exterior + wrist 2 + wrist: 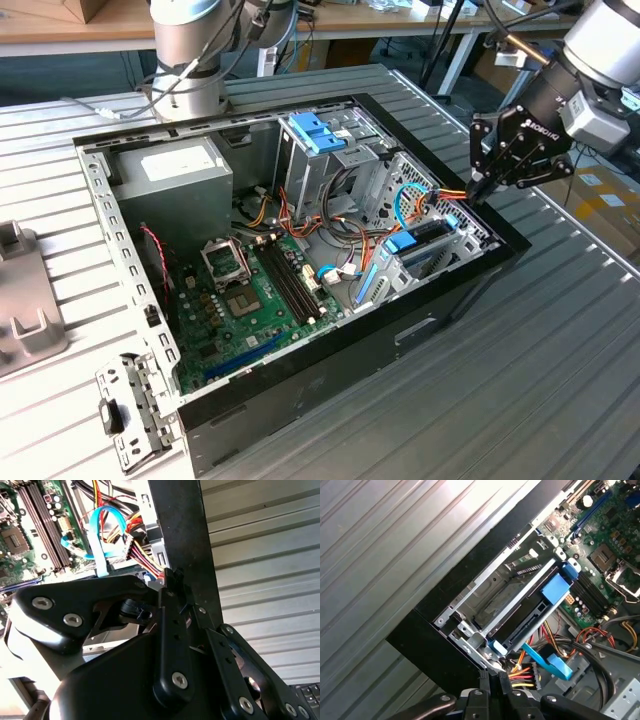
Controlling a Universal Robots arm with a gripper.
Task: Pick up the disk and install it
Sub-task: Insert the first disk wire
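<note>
The open black computer case (440, 320) lies on its side on the slatted metal table (560, 400), holding one green motherboard (250, 300), one grey power supply box (180, 175), one upright drive cage (320, 150) with blue tabs and a lower bay (520, 605) at the corner, where the disk (512, 625) sits in its blue frame beside one bundle of coloured wires (522, 672). The gripper (478, 192) hangs at that corner, fingers drawn close together at the case edge by the wires, holding some of them between the fingertips
</note>
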